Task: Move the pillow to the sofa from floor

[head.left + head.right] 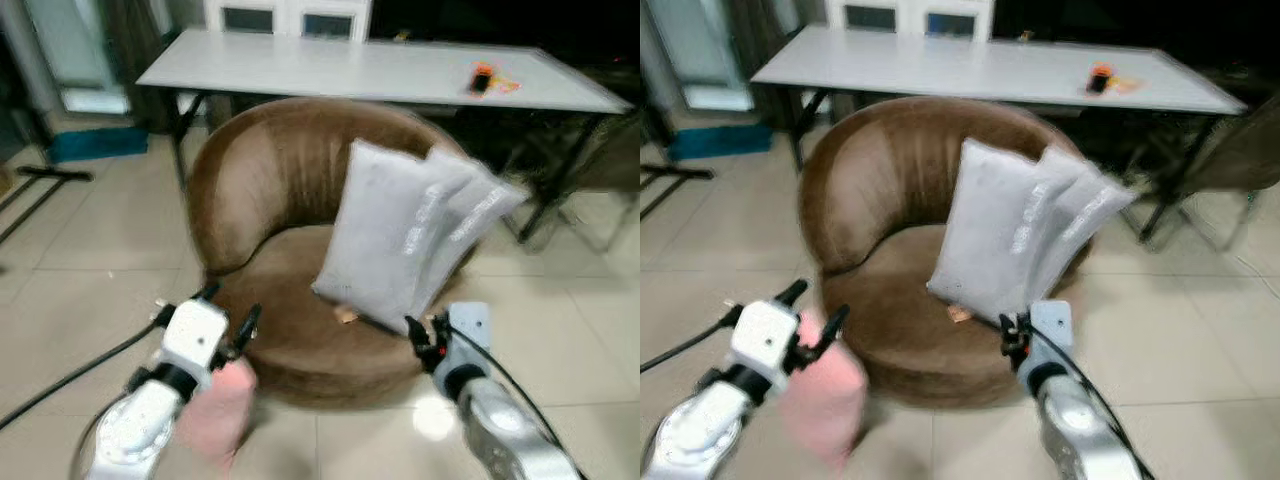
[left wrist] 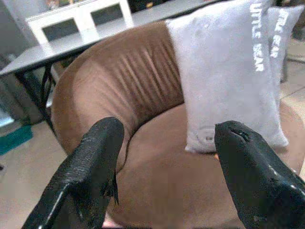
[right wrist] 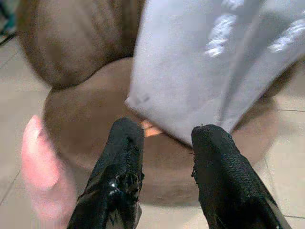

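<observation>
A pink pillow (image 1: pixel 220 410) stands on the tiled floor against the front left of the round brown sofa (image 1: pixel 270 170). Just above the pillow's top, my left gripper (image 1: pixel 230 305) is open and points at the sofa seat with nothing between its fingers. At the front right of the seat my right gripper (image 1: pixel 425 335) is open, close under the lower corner of a grey pillow (image 1: pixel 390 240). A second grey pillow (image 1: pixel 470 215) leans behind the first. The pink pillow (image 3: pixel 40 176) also appears in the right wrist view, off to the side of the fingers (image 3: pixel 119 162).
A long white table (image 1: pixel 350 70) stands behind the sofa with a small orange object (image 1: pixel 482 78) on it. A chair frame (image 1: pixel 600 170) is at the right. A black cable (image 1: pixel 70 375) runs through the air to my left gripper.
</observation>
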Available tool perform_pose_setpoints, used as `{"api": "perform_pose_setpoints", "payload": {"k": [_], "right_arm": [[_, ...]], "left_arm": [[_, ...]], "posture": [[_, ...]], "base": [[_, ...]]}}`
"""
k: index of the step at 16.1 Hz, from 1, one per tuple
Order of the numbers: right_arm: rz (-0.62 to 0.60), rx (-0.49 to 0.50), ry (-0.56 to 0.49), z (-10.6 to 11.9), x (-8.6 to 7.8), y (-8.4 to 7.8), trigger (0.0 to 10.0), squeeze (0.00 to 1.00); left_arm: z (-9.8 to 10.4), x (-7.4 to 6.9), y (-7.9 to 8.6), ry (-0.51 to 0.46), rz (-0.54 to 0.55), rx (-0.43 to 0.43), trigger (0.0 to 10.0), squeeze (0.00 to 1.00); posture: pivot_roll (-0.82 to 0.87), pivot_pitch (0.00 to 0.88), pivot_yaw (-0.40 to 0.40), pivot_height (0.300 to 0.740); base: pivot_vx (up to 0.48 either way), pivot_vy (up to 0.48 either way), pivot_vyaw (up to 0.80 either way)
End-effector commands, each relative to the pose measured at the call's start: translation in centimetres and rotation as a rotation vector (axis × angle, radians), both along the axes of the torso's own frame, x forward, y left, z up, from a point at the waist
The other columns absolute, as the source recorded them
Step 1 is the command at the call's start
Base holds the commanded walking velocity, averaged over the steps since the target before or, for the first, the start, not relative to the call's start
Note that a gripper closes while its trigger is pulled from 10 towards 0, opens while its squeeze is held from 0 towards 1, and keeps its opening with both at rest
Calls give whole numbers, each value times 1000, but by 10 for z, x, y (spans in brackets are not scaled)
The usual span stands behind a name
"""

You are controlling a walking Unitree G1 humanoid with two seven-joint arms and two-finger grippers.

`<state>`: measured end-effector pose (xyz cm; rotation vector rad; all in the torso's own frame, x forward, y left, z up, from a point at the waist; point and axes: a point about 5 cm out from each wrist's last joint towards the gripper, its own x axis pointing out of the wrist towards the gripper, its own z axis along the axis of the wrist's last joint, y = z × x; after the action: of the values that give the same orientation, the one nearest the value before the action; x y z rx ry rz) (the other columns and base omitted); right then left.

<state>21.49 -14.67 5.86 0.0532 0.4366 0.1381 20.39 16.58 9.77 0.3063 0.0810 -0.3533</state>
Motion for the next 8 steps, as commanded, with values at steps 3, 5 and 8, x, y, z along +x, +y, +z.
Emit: {"api": "perform_pose_setpoints", "payload": {"k": [3, 5, 8], "right_arm": [[-1, 44, -36, 8, 5, 6, 10000, 0], [-4, 50, -49, 9, 6, 6, 10000, 0], [99, 41, -61, 12, 6, 14, 10000, 0]], "left_arm": [[3, 3, 7, -12, 27, 18, 10000, 0], [3, 3, 8, -10, 43, 1, 10000, 0], [5, 4, 7, -17, 37, -7, 10000, 0]], "posture": [[-4, 0, -26, 740], [-2, 0, -27, 740], [-1, 0, -29, 740]], "base": [[0, 351, 0], [0, 0, 0], [0, 0, 533]]}}
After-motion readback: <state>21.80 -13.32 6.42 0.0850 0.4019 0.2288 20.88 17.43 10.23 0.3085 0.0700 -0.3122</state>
